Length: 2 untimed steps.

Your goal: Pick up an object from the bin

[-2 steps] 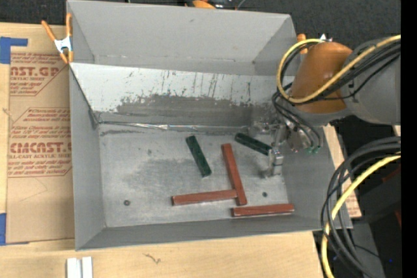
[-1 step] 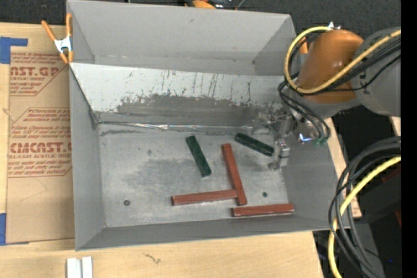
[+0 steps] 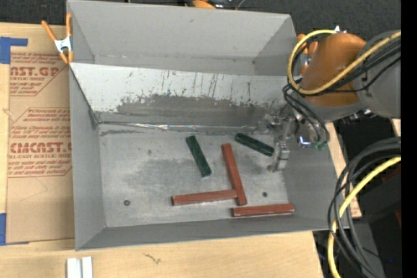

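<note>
My gripper (image 3: 283, 152) hangs low at the right side of the bin, close to the right wall. A short dark green bar (image 3: 253, 143) lies just left of it, slanting down to the right, with its right end right at the gripper. Whether the bar is touched I cannot make out. A long red-brown bar (image 3: 233, 174) lies below and left of the gripper, nearly upright in the view. A second dark green bar (image 3: 198, 155) rests further left on the bin floor.
Two more red-brown bars lie flat near the bin's front: one (image 3: 203, 198) meeting the foot of the long bar, one (image 3: 263, 209) by the front right corner. The arm with its orange cover and cables stands over the right rim.
</note>
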Tool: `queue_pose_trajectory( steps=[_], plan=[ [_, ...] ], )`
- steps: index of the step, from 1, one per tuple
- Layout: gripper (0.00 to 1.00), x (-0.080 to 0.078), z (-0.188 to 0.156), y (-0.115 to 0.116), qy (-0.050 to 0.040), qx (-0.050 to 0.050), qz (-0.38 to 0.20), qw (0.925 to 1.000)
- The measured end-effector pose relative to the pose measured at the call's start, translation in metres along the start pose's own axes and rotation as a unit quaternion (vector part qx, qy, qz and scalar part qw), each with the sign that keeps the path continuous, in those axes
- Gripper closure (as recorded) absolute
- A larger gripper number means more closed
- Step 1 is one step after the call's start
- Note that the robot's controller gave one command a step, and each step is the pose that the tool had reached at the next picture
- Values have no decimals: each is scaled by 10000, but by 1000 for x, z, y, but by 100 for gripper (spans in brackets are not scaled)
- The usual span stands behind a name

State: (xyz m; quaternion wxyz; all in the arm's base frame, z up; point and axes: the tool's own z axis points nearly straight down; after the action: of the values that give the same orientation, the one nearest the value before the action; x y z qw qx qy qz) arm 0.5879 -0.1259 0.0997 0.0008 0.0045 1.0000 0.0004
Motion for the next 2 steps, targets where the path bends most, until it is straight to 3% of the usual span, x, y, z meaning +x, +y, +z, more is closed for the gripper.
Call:
queue_pose_trajectory(
  steps=[1, 2],
  plan=[
    [0, -5, 32, 8, 10, -5, 206, 9998],
    [0, -5, 32, 8, 1, 2, 205, 9998]
  ],
)
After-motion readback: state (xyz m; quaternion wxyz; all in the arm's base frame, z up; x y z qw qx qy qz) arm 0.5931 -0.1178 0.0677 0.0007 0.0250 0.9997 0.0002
